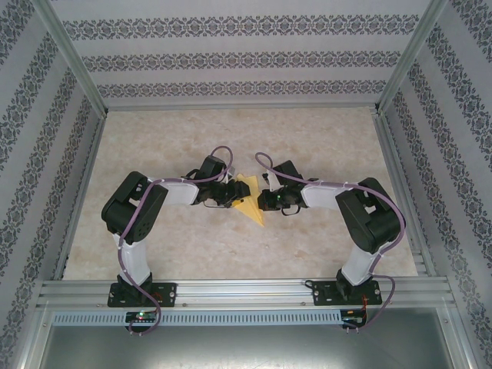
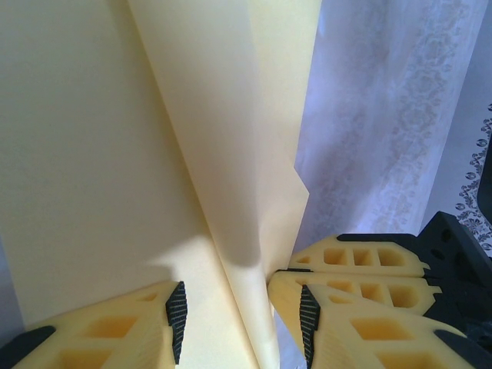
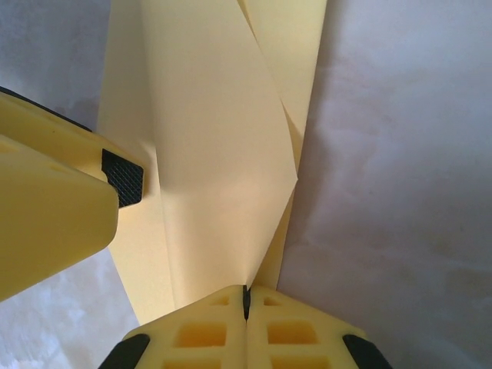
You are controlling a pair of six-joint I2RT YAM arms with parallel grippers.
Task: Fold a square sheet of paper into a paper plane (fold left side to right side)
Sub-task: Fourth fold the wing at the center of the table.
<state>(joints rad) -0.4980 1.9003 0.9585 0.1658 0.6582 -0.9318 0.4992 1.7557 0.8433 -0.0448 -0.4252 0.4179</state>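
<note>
Paper plane (image 1: 247, 198) pinched in right hand (image 3: 246, 301), straddled by left hand (image 2: 242, 315).

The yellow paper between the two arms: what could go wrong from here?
The right gripper pinches the paper by just a small bit of edge, so it might slip free or tear. The left gripper straddles the raised fold with jaws open; if it closes off the crease, the fold may come out crooked.

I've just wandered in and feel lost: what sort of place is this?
Probably a robotics test booth, not a home: aluminium frame rails box it in, patterned wallpaper panels serve as walls, and a left arm and right arm bolted to the front rail handle a folded yellow paper.
</note>
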